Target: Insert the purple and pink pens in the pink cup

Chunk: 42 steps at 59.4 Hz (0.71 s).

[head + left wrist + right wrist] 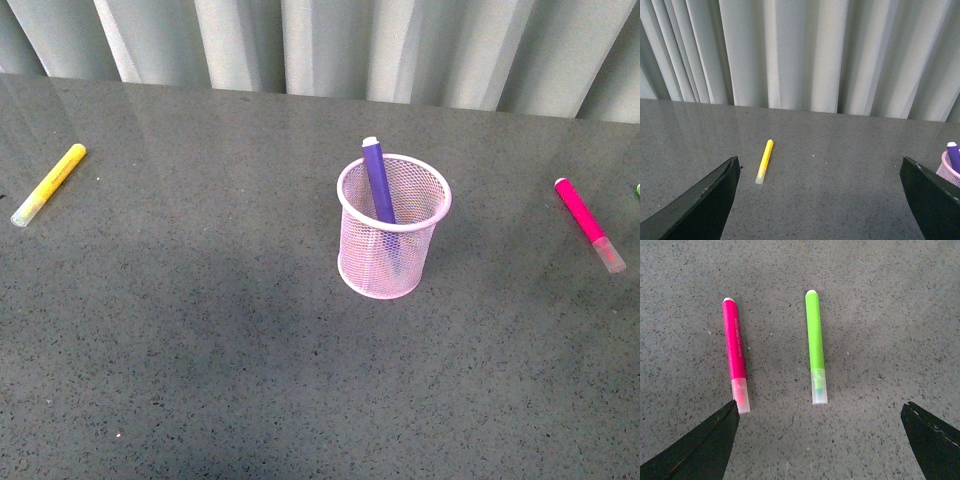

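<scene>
The pink cup (393, 228) stands upright mid-table, and the purple pen (378, 180) leans inside it with its end above the rim. The cup's edge (950, 171) and the purple pen (953, 155) also show in the left wrist view. The pink pen (590, 224) lies flat on the table at the far right. In the right wrist view the pink pen (735, 352) lies just beyond one finger of my right gripper (820, 440), which is open and empty above the table. My left gripper (820, 200) is open and empty too. Neither arm shows in the front view.
A yellow marker (48, 184) lies at the far left of the grey table (200, 330), also seen as the yellow marker (764, 161) ahead of the left gripper. A green marker (815, 346) lies parallel to the pink pen. Grey curtains (320, 40) hang behind the table.
</scene>
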Each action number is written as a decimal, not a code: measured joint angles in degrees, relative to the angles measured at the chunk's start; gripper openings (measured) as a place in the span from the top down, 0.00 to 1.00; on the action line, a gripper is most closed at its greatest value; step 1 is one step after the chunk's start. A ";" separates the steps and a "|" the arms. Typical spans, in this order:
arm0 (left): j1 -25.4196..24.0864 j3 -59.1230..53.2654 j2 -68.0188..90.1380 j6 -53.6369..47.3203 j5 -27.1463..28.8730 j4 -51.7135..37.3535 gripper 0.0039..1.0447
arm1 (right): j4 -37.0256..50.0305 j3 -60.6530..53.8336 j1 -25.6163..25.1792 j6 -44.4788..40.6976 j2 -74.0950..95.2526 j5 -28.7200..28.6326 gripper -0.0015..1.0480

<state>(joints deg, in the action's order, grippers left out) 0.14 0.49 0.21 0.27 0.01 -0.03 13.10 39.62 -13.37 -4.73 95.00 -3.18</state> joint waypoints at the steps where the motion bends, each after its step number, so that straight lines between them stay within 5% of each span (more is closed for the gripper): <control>1: 0.00 0.00 0.00 0.00 0.00 0.00 0.06 | -0.02 0.39 0.07 0.02 0.50 -0.07 0.07; 42: 0.00 0.00 0.00 0.00 0.02 0.00 0.06 | -2.99 17.44 8.68 2.78 19.06 2.36 0.07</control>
<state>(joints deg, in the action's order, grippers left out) 0.14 0.49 0.21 0.27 0.03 -0.03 10.11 57.06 -4.69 -1.96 114.06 -0.82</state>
